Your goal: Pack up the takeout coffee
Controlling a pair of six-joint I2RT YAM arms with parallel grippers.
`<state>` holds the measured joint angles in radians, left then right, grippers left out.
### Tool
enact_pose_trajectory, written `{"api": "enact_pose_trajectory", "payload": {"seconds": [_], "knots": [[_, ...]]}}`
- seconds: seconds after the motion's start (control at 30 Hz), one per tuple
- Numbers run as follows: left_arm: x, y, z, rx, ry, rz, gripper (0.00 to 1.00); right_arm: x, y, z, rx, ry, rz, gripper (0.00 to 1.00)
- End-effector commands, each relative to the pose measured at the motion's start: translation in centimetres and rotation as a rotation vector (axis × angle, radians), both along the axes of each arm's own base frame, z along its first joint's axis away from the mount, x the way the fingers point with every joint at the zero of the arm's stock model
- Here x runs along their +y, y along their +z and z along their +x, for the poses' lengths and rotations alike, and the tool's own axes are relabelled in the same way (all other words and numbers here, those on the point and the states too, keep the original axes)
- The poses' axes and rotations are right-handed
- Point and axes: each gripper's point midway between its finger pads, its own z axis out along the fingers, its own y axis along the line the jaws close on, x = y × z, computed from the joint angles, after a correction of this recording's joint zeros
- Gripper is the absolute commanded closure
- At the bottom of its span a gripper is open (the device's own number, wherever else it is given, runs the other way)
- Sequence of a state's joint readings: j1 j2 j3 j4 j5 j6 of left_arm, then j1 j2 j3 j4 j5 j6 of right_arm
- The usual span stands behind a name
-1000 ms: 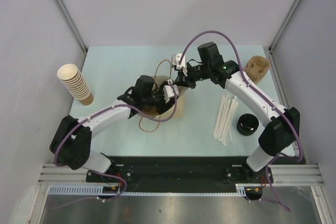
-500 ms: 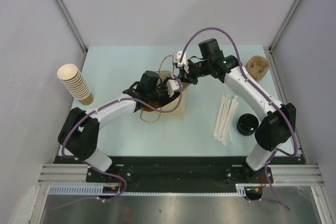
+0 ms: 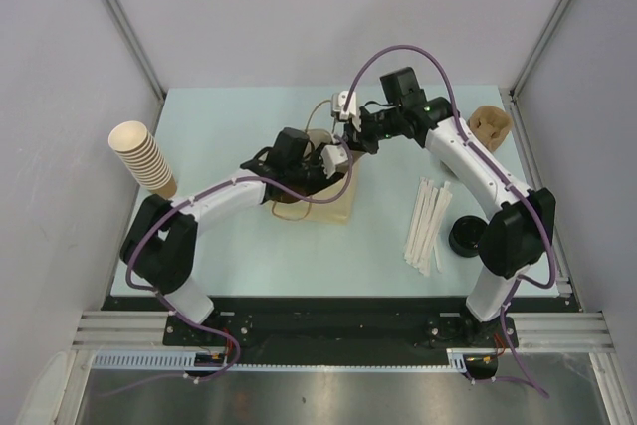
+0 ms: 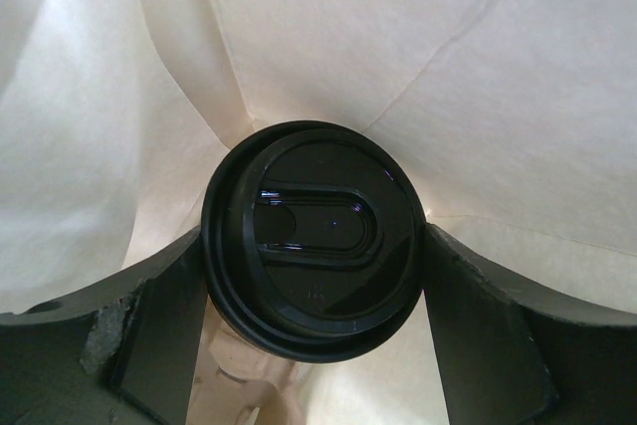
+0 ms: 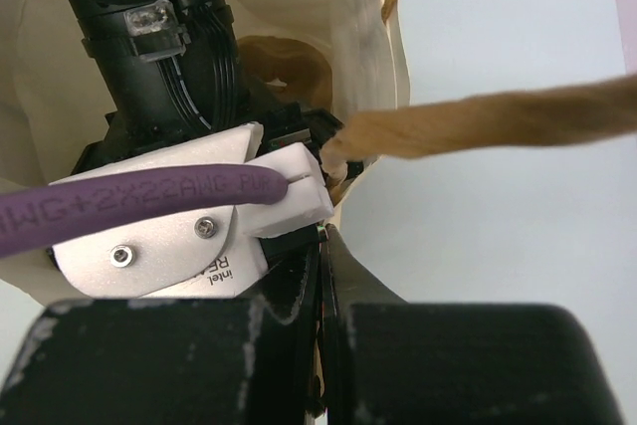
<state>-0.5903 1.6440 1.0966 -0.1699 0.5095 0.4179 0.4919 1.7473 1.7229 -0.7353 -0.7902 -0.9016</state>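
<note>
The takeout coffee is a tan cup [image 4: 235, 365] under a black lid [image 4: 317, 236], down inside a pale paper bag [image 3: 336, 208]. My left gripper [image 4: 317, 248] reaches into the bag, its two fingers [image 4: 164, 330] pressed against opposite sides of the lid, shut on the cup. In the top view the left gripper [image 3: 326, 162] is sunk into the bag's mouth. My right gripper [image 5: 323, 246] is shut on the bag's rim [image 5: 336, 208] and holds the mouth apart; from above the right gripper [image 3: 350, 134] sits at the bag's far edge. The brown pulp carrier [image 3: 490, 126] lies at the far right.
A tall stack of tan cups [image 3: 145, 157] leans at the left. White paper-wrapped sticks [image 3: 428, 224] and black lids [image 3: 466, 237] lie right of the bag. The bag's rope handles [image 5: 478, 121] loop beside the right gripper. The left wrist [image 5: 159, 47] crowds the bag mouth.
My left arm has pushed forward and right, deeper into the bag. My right gripper has drawn the bag's rim slightly forward. Neither gripper's jaws moved.
</note>
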Motion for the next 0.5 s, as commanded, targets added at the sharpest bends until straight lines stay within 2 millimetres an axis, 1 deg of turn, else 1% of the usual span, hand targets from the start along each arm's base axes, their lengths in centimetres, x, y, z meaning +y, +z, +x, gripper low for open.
{"api": "enact_pose_trajectory", "payload": {"seconds": [0.0, 0.13, 0.23, 0.37, 0.4, 0.47], "knots": [[6.4, -9.6, -1.0, 0.224, 0.209, 0.324, 1.0, 0.6, -0.2, -3.6, 0.124, 0.105, 0.02, 1.0], [7.3, -11.0, -1.4, 0.27, 0.226, 0.363, 1.0, 0.3, -0.5, -3.4, 0.139, 0.103, 0.021, 1.0], [7.3, -10.5, -0.9, 0.258, 0.234, 0.358, 1.0, 0.1, -0.5, -3.2, 0.139, 0.102, 0.023, 1.0], [7.0, -9.9, -0.9, 0.258, 0.232, 0.342, 0.99, 0.0, -0.6, -3.2, 0.141, 0.108, 0.025, 1.0], [6.9, -9.6, -0.8, 0.248, 0.233, 0.331, 0.93, 0.0, -0.5, -3.2, 0.139, 0.107, 0.026, 1.0], [6.5, -8.5, -0.8, 0.235, 0.226, 0.295, 0.85, -0.1, -0.4, -3.0, 0.134, 0.106, 0.029, 1.0]]}}
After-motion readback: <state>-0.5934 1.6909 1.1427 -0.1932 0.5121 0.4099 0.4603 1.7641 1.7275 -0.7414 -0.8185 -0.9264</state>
